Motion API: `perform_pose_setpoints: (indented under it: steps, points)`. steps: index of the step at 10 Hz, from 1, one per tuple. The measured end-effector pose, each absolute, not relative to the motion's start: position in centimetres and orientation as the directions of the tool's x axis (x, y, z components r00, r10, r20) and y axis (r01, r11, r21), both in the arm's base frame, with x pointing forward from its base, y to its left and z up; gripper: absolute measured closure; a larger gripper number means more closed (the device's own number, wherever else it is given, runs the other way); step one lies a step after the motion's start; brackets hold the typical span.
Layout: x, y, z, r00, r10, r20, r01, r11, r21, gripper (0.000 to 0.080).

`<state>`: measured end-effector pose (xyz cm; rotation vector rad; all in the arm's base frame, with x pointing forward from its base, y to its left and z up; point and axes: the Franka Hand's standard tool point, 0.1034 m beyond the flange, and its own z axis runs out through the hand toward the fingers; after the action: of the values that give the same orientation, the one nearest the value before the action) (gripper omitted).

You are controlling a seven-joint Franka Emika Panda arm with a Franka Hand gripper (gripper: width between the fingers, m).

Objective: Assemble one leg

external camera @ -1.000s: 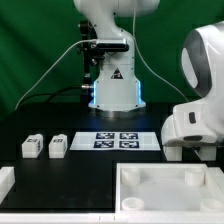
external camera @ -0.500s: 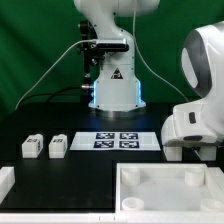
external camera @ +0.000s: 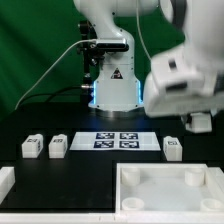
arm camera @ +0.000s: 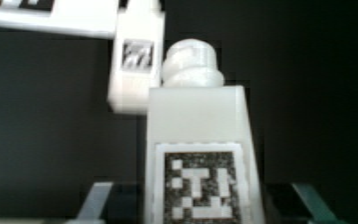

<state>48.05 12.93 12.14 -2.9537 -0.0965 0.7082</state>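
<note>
At the right of the exterior frame, a small white leg (external camera: 172, 149) stands on the black table (external camera: 90, 170), just below the blurred arm (external camera: 185, 80). From the wrist view, the gripper (arm camera: 202, 200) has its fingers (arm camera: 98, 198) closed on the tagged leg between them.

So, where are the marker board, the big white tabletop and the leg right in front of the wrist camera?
marker board (external camera: 120, 140): exterior view, centre of its tagged face.
tabletop (external camera: 162, 193): exterior view, bare flat inside.
leg (arm camera: 197, 120): wrist view, plain front above its tag.
</note>
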Motion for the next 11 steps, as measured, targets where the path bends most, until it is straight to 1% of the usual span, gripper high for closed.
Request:
perform_pose_setpoints:
  steps: [1,2,4,5,6,7,8,9,10,11]
  points:
    - [48.2,12.6,13.6,0.914,0.078,-0.399,0.038,-0.993,-0.108,0.0509]
    - [49.3,12.8,13.1,0.961,0.068,-0.268,0.04,-0.993,-0.11,0.0509]
    - [49.2,12.6,13.1,0.996,0.054,-0.072,0.046,-0.994,-0.103,0.0509]
    - [50.0,12.3,13.3,0.998,0.058,0.007,0.058,-0.993,-0.104,0.0509]
    - [53.2,10.8,14.5,0.983,0.098,0.152,0.114,-0.989,-0.098,0.0509]
    - [56.0,9.6,15.6,0.954,0.088,0.287,0.117,-0.989,-0.089,0.0509]
    - [58.2,9.6,16.3,0.908,0.086,0.409,0.13,-0.988,-0.081,0.0508]
    - [58.7,10.6,16.4,0.889,0.087,0.45,0.138,-0.987,-0.082,0.0508]
    - [59.4,10.7,17.0,0.824,0.089,0.56,0.15,-0.987,-0.064,0.0508]
    - [59.0,10.2,16.6,0.763,0.073,0.643,0.139,-0.989,-0.053,0.0508]
